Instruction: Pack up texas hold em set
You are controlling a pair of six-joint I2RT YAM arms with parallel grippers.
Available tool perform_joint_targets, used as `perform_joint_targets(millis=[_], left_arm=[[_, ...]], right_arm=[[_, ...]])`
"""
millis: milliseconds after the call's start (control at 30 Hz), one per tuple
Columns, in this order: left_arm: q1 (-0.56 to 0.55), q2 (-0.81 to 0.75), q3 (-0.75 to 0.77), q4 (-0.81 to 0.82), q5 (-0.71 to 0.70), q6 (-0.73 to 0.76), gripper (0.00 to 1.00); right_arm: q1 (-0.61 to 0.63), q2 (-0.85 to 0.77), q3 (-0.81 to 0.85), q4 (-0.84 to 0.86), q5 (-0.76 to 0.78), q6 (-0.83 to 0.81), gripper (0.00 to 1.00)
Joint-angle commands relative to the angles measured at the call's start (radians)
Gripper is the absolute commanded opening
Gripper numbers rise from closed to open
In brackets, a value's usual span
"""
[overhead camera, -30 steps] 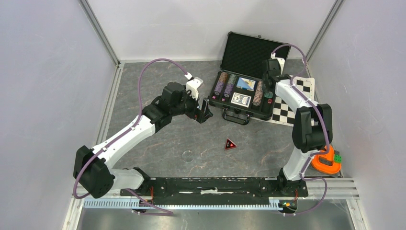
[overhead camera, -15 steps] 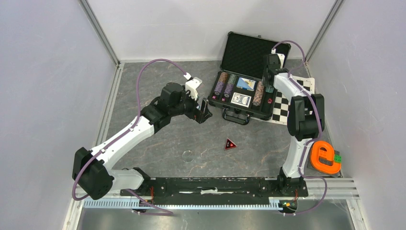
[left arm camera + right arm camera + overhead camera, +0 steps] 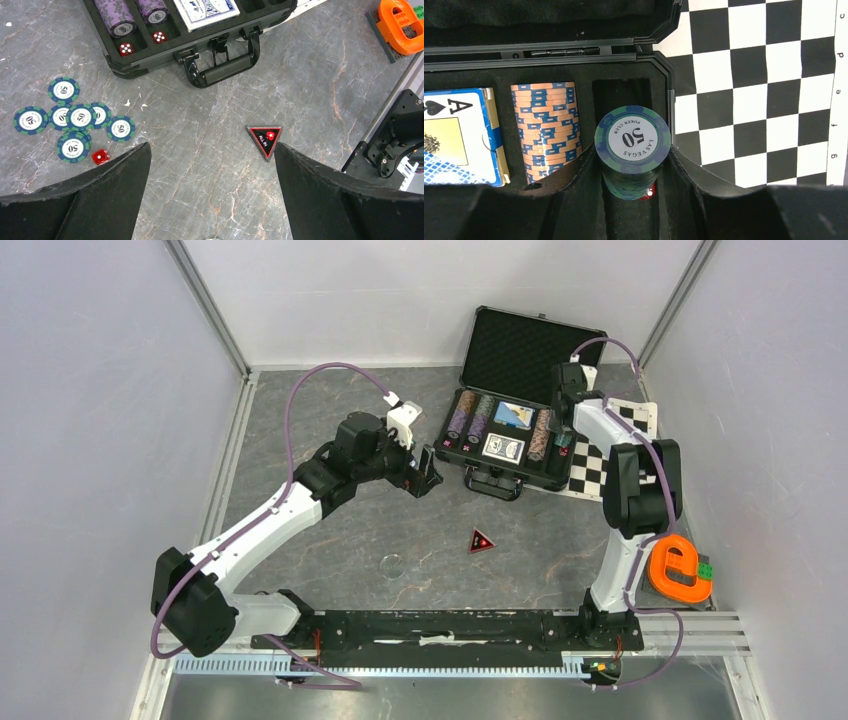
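Teal chip stack [image 3: 632, 137] gripped by its edges in right claw [image 3: 634, 170], over empty foam slot at right end of case [image 3: 520, 350], which sits at table's far-right corner. Step: loading chips. Next, likely: lower stack into groove beside orange-blue row [image 3: 546, 130], release. Left claw [image 3: 211, 150] wide, empty; loose chips [image 3: 75, 122] and red die [image 3: 100, 157] on grey marbled table off case's near-left corner. Chips ridged discs, case foam-lined

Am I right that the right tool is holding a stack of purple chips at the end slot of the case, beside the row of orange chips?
Not quite: the stack in the right tool is green, marked 50, not purple, as the right wrist view shows. The rest stands: it is at the end slot of the case, beside the orange chips.
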Motion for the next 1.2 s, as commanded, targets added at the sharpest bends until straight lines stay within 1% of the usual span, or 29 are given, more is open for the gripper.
perform_joint_targets(millis=[0,67,100,133,200,233,267,367,500,533,600,633,733,800,833,867,900,967,1033,1100,1133,1167], left_arm=[[0.004,-0.010,0.026,0.021,-0.001,0.047,0.99],[0.004,-0.009,0.026,0.020,-0.001,0.048,0.98],[0.004,-0.009,0.026,0.020,-0.001,0.048,0.98],[0.004,-0.008,0.027,0.022,-0.002,0.048,0.98],[0.004,-0.006,0.029,0.024,0.001,0.048,0.98],[0.004,-0.002,0.030,0.025,0.000,0.048,0.98],[0.004,-0.002,0.031,0.025,0.000,0.048,0.98],[0.004,-0.001,0.034,0.023,0.000,0.048,0.98],[0.004,-0.002,0.034,0.020,-0.006,0.051,0.98],[0.004,-0.001,0.035,0.019,-0.007,0.052,0.98],[0.004,0.002,0.036,0.018,-0.009,0.054,0.98],[0.004,0.003,0.038,0.017,-0.010,0.055,0.98],[0.004,0.009,0.048,0.010,-0.011,0.059,0.98],[0.005,0.011,0.052,0.008,-0.015,0.064,0.99],[0.006,0.013,0.054,0.008,-0.020,0.066,0.98],[0.006,0.014,0.058,0.008,-0.021,0.068,0.98],[0.005,0.019,0.061,0.007,-0.021,0.070,0.99],[0.006,0.024,0.068,0.006,-0.021,0.073,0.99],[0.006,0.030,0.072,0.009,-0.019,0.075,0.99],[0.005,0.031,0.072,0.011,-0.015,0.072,0.99],[0.006,0.031,0.069,0.011,-0.013,0.071,0.98],[0.006,0.031,0.068,0.012,-0.014,0.070,0.99]], right_arm=[[0.004,-0.008,0.041,-0.180,-0.090,0.014,0.00],[0.003,0.000,0.058,-0.197,-0.101,0.021,0.02],[0.004,0.001,0.058,-0.197,-0.100,0.025,0.08],[0.004,0.002,0.060,-0.190,-0.092,0.025,0.19],[0.001,0.010,0.072,-0.173,-0.086,0.019,0.50],[-0.002,0.020,0.091,-0.173,-0.087,0.020,0.58],[-0.005,0.031,0.111,-0.175,-0.092,0.017,0.64],[-0.010,0.044,0.186,-0.189,-0.091,0.011,0.75],[-0.010,-0.003,0.184,-0.172,-0.084,-0.006,0.84],[-0.010,-0.015,0.173,-0.163,-0.090,-0.008,0.85],[-0.010,-0.042,0.141,-0.157,-0.093,-0.012,0.83],[-0.010,-0.056,0.124,-0.156,-0.102,-0.013,0.81],[-0.008,-0.097,0.069,-0.156,-0.143,-0.015,0.74],[-0.007,-0.126,0.021,-0.166,-0.150,0.000,0.67],[-0.007,-0.142,-0.005,-0.167,-0.141,0.009,0.61],[-0.007,-0.156,-0.029,-0.160,-0.135,0.013,0.54],[-0.007,-0.167,-0.054,-0.153,-0.134,0.016,0.45],[-0.007,-0.174,-0.080,-0.147,-0.131,0.027,0.29],[-0.007,-0.167,-0.087,-0.149,-0.132,0.041,0.18],[-0.007,-0.153,-0.082,-0.145,-0.134,0.047,0.09],[-0.007,-0.145,-0.074,-0.143,-0.129,0.048,0.06],[-0.007,-0.134,-0.064,-0.137,-0.127,0.049,0.06]])
